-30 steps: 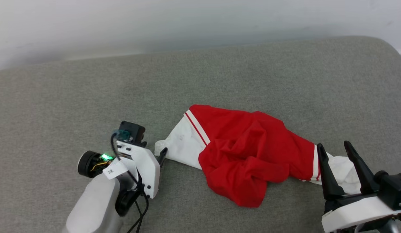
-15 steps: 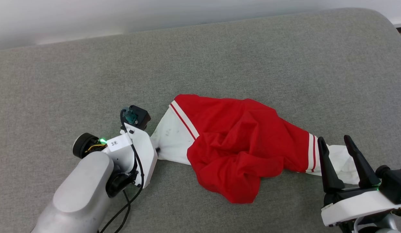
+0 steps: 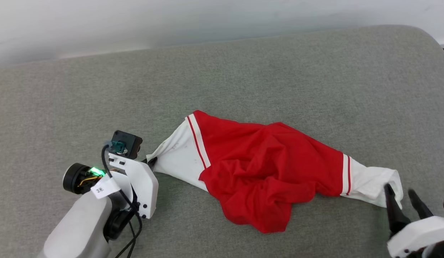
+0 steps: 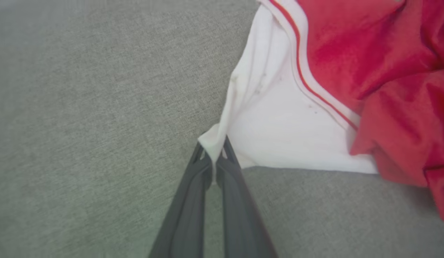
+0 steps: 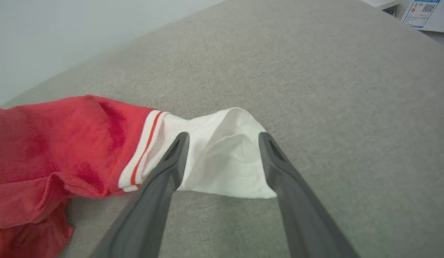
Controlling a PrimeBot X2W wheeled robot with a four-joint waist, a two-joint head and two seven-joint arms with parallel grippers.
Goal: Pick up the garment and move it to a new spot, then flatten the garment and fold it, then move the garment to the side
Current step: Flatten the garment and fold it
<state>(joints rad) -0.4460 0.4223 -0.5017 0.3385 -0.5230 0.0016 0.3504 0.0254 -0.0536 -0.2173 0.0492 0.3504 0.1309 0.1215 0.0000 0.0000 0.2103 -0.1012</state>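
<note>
The garment (image 3: 265, 175) lies crumpled across the grey cushion, red in the middle with a white sleeve at each end and red-and-white stripe trim. My left gripper (image 3: 151, 163) is shut on the tip of the left white sleeve (image 4: 279, 122); in the left wrist view the cloth corner is pinched between the two dark fingers (image 4: 212, 147). My right gripper (image 3: 399, 191) is open at the lower right. In the right wrist view its fingers (image 5: 175, 154) straddle the other white sleeve (image 5: 222, 157), and whether they touch it I cannot tell.
The grey cushion (image 3: 243, 79) stretches wide around the garment, with a pale wall behind its far edge. Its rounded right corner (image 3: 422, 36) lies at the upper right. A white labelled object (image 5: 422, 12) stands beyond the cushion in the right wrist view.
My left gripper has shut on the left sleeve tip and drawn it slightly leftward. My right gripper has dropped lower in view, down at the right sleeve. The camera shifted too.
</note>
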